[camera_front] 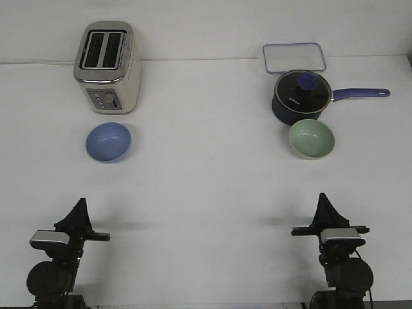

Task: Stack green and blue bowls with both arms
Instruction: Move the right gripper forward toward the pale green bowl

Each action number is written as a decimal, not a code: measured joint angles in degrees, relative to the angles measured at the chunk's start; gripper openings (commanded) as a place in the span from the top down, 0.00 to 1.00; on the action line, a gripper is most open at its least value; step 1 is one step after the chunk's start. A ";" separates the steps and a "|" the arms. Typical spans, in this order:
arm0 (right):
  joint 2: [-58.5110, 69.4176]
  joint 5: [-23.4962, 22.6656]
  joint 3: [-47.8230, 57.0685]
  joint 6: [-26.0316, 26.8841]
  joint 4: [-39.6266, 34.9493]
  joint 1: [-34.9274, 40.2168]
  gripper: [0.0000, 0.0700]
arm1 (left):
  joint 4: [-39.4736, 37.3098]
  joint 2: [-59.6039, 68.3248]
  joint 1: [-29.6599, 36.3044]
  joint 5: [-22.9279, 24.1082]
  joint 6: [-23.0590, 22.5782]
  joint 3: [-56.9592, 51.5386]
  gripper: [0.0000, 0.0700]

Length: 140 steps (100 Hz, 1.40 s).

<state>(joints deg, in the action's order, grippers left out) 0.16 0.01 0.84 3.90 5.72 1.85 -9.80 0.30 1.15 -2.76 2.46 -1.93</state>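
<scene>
A white table (206,193) fills the front view. In the left half, just below a silver two-slot toaster (107,66) at upper left, sits the blue bowl (108,141), empty and upright. In the right half sits the green bowl (311,138), also upright, close in front of a dark navy saucepan (300,98) with a lid and a purple handle pointing right (whether bowl and pan touch is hard to tell). Behind the pan lies a clear rectangular container (294,57).

At the bottom corners the two arms are partly cut off by the frame edge. The left gripper (80,205) and right gripper (323,199) each appear as a dark point, fingers seemingly together, though I cannot tell for certain from this angle. Both are well apart from the bowls.
</scene>
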 measured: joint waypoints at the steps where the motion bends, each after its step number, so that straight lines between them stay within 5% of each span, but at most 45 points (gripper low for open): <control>1: 0.00 0.00 0.00 0.00 0.00 0.00 1.00 | 0.00 0.00 0.00 0.00 0.00 0.00 0.98; 43: 0.00 0.02 2.64 0.02 -3.72 0.00 1.00 | 0.00 0.00 0.00 0.00 0.00 0.00 0.98; 71: 3.78 0.24 17.92 0.04 -18.93 0.00 1.00 | 0.00 0.00 0.00 0.00 0.00 0.00 0.98; 109: 27.47 0.24 45.35 0.02 -45.11 0.00 1.00 | 0.00 0.00 0.00 0.00 0.00 0.00 0.98; 140: 38.62 -0.04 48.96 0.02 -48.13 0.00 1.00 | 0.00 0.00 0.00 0.00 0.00 0.00 0.98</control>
<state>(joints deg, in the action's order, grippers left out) 38.79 -0.03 49.80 3.92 -42.41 1.85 -9.80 0.30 1.15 -2.76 2.46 -1.93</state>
